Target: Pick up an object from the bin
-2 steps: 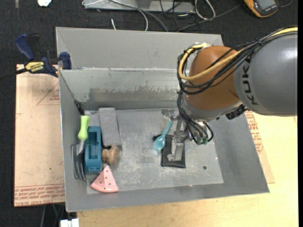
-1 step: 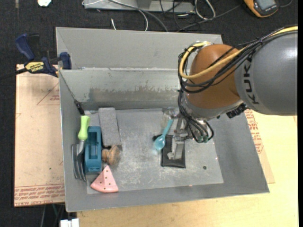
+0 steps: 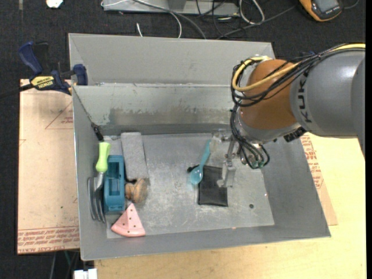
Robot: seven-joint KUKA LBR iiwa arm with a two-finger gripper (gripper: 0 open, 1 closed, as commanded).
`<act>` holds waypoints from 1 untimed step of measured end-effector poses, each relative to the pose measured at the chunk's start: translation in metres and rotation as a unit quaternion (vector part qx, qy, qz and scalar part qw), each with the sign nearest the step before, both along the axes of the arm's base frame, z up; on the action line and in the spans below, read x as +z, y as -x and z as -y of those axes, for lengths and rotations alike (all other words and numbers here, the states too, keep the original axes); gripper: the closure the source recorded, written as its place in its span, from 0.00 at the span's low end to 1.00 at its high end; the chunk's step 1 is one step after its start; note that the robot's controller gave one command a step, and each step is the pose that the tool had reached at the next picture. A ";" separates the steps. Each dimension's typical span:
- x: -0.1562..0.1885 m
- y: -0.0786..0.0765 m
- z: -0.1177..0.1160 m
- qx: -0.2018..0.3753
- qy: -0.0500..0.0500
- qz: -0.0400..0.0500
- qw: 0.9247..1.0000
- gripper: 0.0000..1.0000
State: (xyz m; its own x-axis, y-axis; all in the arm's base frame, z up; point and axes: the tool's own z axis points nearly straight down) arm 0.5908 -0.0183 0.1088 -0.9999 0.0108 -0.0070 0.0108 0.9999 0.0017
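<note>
A: Where do we find the gripper [image 3: 224,182]?

B: We see it low in the right middle of the bin [image 3: 174,103], hanging from the orange-covered wrist, its tip at the upper right edge of a flat black square piece [image 3: 212,196] lying on the floor.

A: Can we say whether it is spread or pinched?

B: We cannot tell, nor whether it touches the black piece.

A: What lies closest?

B: Just left of it we see a light blue spoon [image 3: 201,163], its bowl at the black piece's upper left corner and its handle pointing up the bin.

A: And farther off?

B: Well apart, along the left wall, we count a grey block [image 3: 133,153], a blue block [image 3: 114,183] with a green handle [image 3: 103,156] above it, a small brown wooden thing [image 3: 138,189] and a pink wedge [image 3: 129,223].
</note>
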 end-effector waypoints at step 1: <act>-0.035 0.011 -0.006 -0.038 -0.001 0.001 0.999 0.00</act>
State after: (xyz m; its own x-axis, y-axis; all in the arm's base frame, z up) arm 0.5795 -0.0121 0.0737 -0.9962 0.0863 -0.0096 0.0863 0.9963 0.0048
